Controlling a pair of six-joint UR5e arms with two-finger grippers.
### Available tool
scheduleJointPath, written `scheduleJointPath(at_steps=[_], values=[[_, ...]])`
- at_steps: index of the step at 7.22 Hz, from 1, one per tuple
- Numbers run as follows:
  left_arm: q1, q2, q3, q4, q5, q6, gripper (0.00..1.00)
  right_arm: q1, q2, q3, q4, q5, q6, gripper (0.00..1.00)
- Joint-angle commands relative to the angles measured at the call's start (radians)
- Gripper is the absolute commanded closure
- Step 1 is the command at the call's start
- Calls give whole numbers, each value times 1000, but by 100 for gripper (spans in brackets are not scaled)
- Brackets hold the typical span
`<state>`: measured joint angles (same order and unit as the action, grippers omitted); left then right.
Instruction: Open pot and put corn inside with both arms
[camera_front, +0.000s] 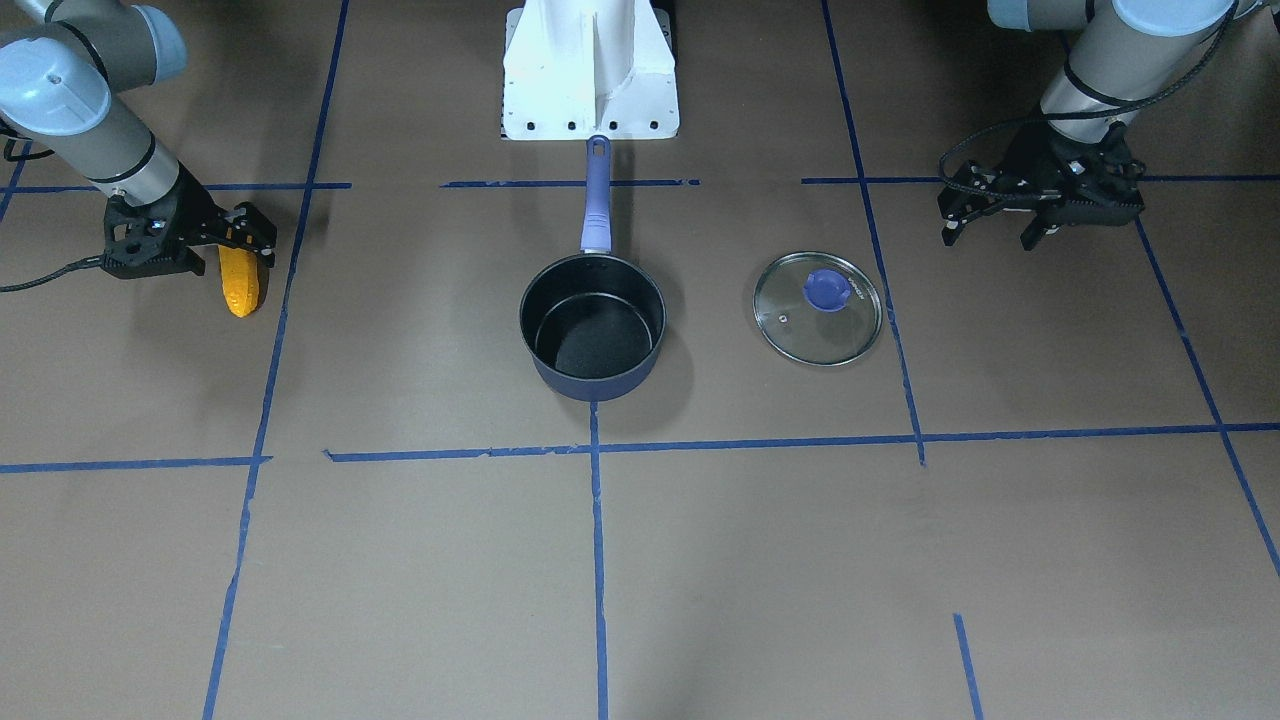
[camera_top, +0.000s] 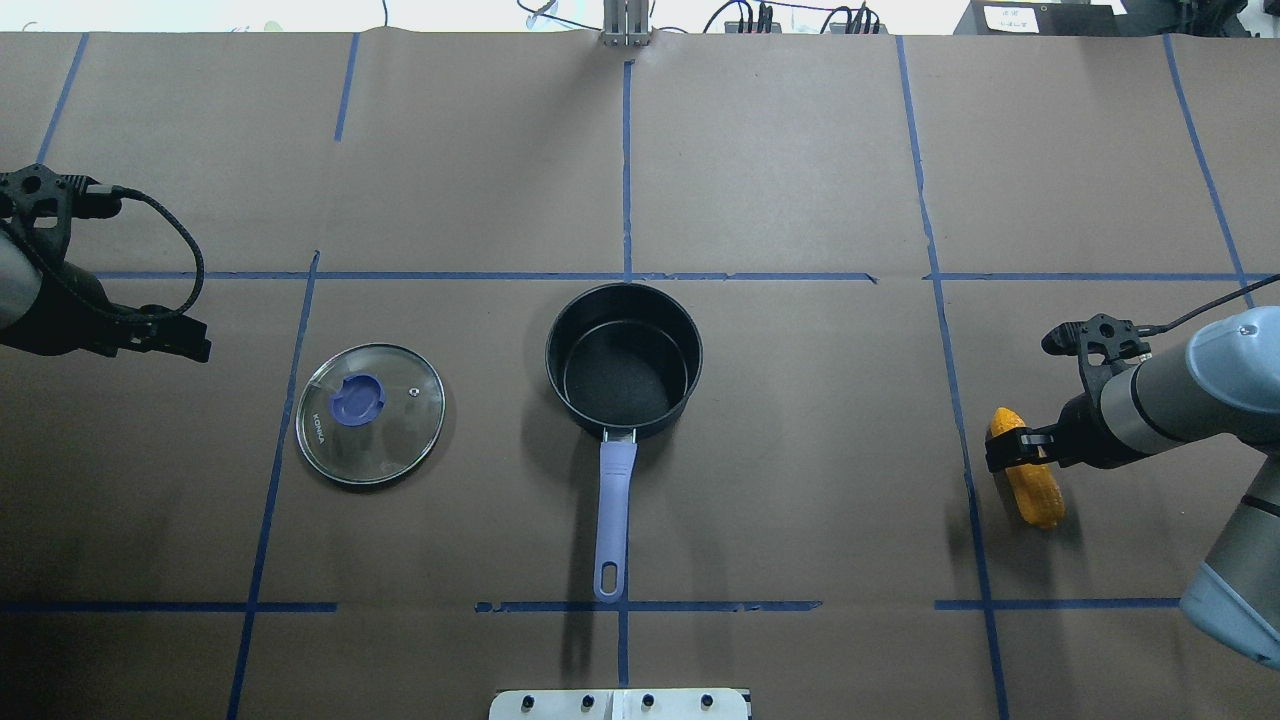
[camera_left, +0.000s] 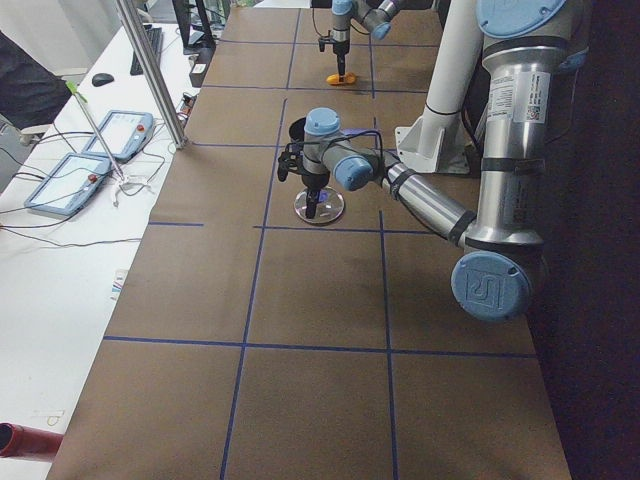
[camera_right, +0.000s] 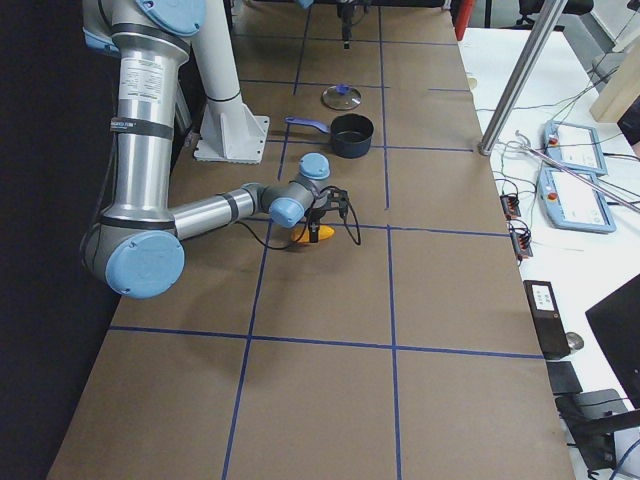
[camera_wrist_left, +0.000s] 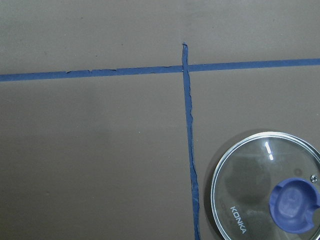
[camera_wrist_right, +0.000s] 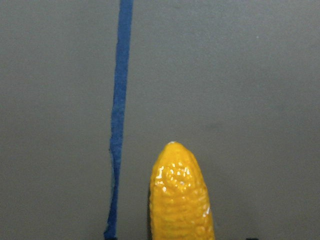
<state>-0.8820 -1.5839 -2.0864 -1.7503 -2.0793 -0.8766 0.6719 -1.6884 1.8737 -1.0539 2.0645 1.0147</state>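
Right claw (camera_front: 246, 243) low, open around corn (camera_front: 242, 285).

The corn (camera_wrist_right: 180, 200) looks like glossy, bumpy plastic. The lid (camera_top: 392, 432) is clear glass with a metal rim. The bench (camera_top: 800, 450) is covered in matt brown paper. The pot (camera_top: 625, 375) is matt black inside.
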Motion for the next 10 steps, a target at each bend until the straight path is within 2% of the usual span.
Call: scheduleJointPath(at_steps=[1,2,3,5,6,7,8,9,10], values=[[0,1,-6,0,-1,-4,0,-5,4,-22,0,-1,1,69],[0,2,-7,0,-1,-4,0,-5,4,-24,0,0,-1,92],[-2,4,-18,2,-1,-4,0,-5,6,-22,0,2,2,100],[-23,4,-37,3,-7,2,0,-5,57,69,-9,6,85,100],[-26,7,-43,3,-7,5,0,-6,164,70,-15,8,210,100],[-28,19,-44,3,-5,5,0,-24,308,58,-78,5,345,100],[-28,30,-44,2,-5,7,0,-53,472,33,-201,-4,422,100],[-28,30,-46,2,-5,7,0,-81,624,-34,-278,-29,508,100],[-28,30,-46,0,-4,7,0,-106,736,-130,-275,-90,578,100]])
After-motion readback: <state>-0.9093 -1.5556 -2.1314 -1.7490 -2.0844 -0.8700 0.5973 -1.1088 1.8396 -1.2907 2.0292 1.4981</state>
